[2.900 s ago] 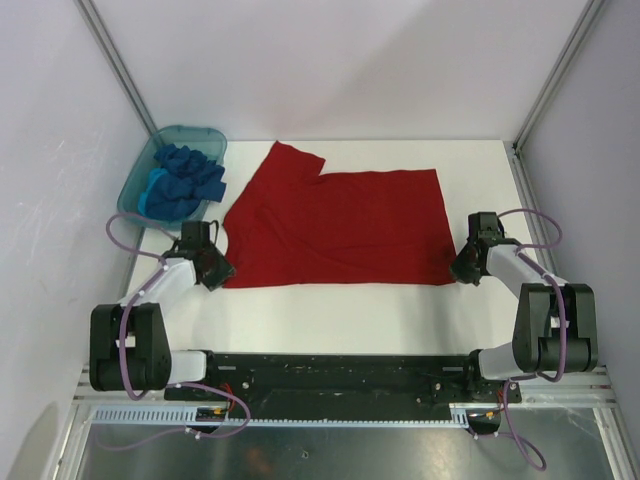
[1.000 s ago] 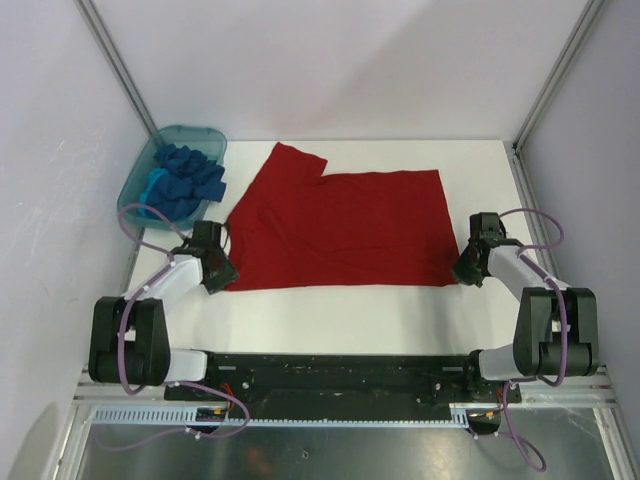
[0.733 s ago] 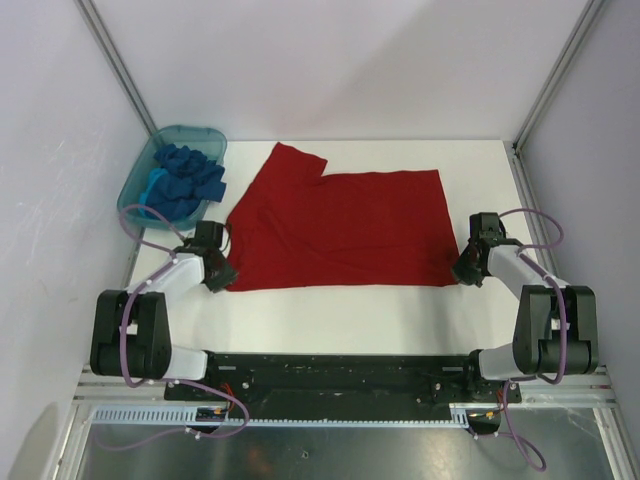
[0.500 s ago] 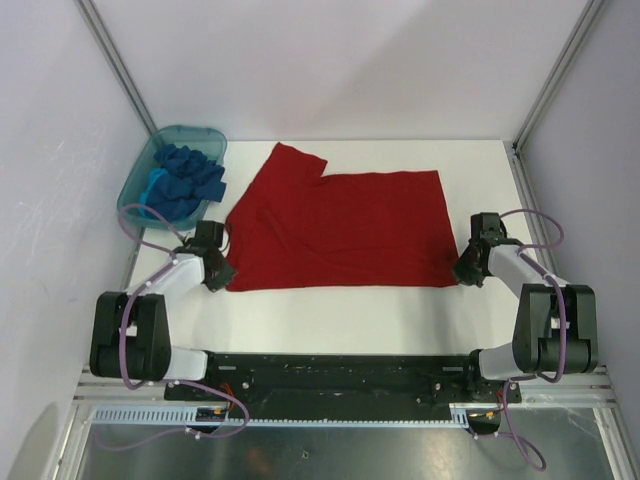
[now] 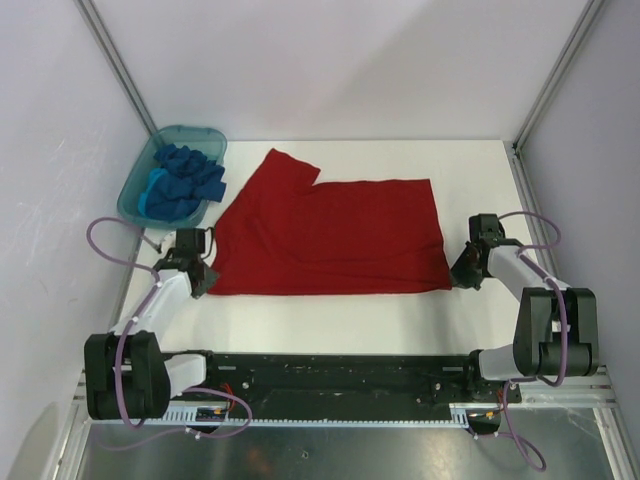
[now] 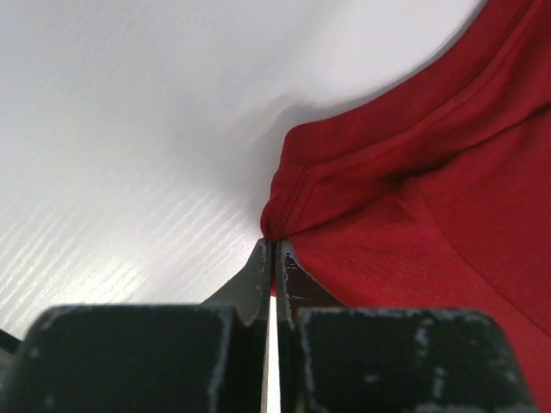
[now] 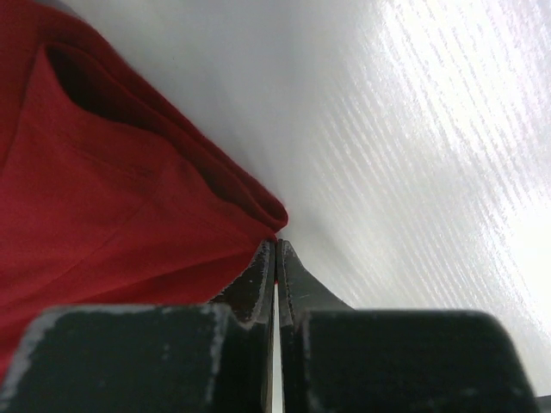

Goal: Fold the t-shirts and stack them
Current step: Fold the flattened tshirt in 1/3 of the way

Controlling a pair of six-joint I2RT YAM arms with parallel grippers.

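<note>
Big bright red t-shirt [image 5: 330, 235] lies flat mid-tabletop [image 5: 330, 320], pretty smooth, long axis running left to right, one sleeve poking toward the far left. Left gripper [image 5: 200, 282] is pinched on its near-left corner, right gripper [image 5: 458, 276] on the near-right one. Blue t-shirts [image 5: 185, 180] sit bunched in the teal tub [image 5: 133, 190], far left.

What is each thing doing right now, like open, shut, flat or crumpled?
red t-shirt: spread flat, near corners pinched.
blue t-shirts: crumpled in the tub.
tub: holding the blue t-shirts.
left hand: shut on red t-shirt.
right hand: shut on red t-shirt.
</note>
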